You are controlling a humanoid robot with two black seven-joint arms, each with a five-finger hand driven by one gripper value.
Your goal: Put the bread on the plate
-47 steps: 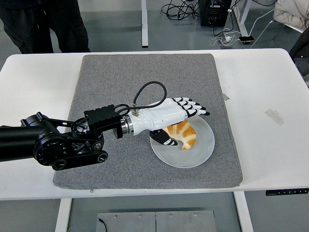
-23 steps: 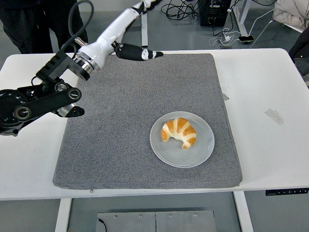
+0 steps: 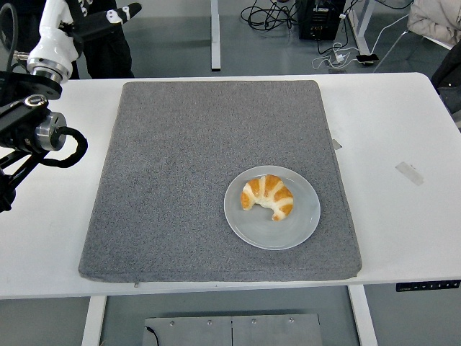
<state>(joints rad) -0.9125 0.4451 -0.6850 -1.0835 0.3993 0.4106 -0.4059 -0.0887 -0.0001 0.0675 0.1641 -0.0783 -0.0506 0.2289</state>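
The left hand (image 3: 101, 18) was raised at the top left corner, well apart from everything on the table. Its thumb stuck out to the right and it held nothing, but the other fingers ran out of the picture, so whether it was spread or curled could not be told. Its white wrist (image 3: 52, 50) rose steeply from a black joint (image 3: 36, 130) at the left edge, over the table (image 3: 403, 130) beside the mat (image 3: 180, 158). The right hand did not show.

The bread (image 3: 268, 197), a croissant, lay on the plate (image 3: 302, 223), a little left of its middle and inside the rim, with nothing touching it. The plate sat on the lower right part of the grey mat. A person (image 3: 119, 50) in dark clothes stood beyond the far edge, right behind the hand.

By this layout the placing looked done, and the step in hand was the retreat. Doing it well would mean keeping the arm high and to the left, clear of the plate, and minding the person close behind the hand.
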